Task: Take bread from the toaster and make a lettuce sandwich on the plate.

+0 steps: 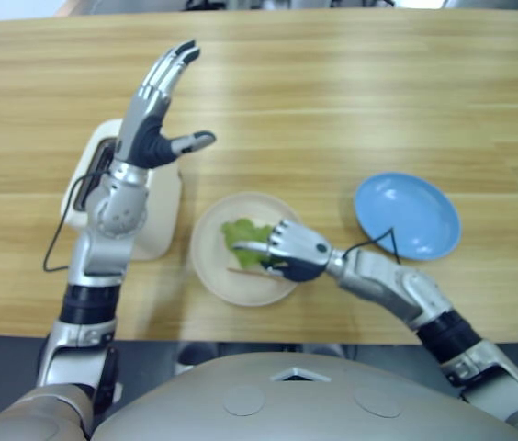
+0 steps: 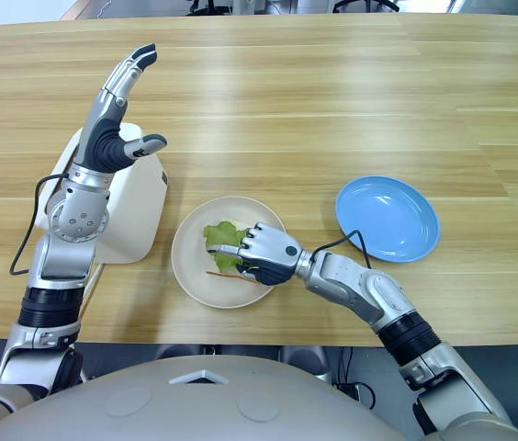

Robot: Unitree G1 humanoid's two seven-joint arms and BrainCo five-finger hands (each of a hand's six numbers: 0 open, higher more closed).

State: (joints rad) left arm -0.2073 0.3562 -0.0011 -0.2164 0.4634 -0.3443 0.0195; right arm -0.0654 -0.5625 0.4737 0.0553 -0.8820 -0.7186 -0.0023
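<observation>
Quick count of what can be seen on the light wooden table (image 1: 332, 92): two plates, one toaster, one leaf, one slice.

The white boxy toaster (image 2: 135, 207) is parked on the left side, partly covered by the left arm. What sits in its slot can't be made out tbh.

A round cream plate (image 2: 195, 271) is set just right of the toaster, near the front edge. One ruffled green lettuce leaf (image 2: 218, 237) is laid on it, and one slice of bread (image 2: 222, 273) can be spotted as a brownish edge poking out underneath the leaf.

A shallow round blue plate (image 2: 388, 219) is placed further right, apart from the cream one, with nothing on it.

The left hand (image 2: 112, 115) is held up above the toaster, spread wide and flat, nothing in it. The right hand (image 2: 270, 252) is lowered over the cream plate and curled onto the right side of the lettuce leaf.
</observation>
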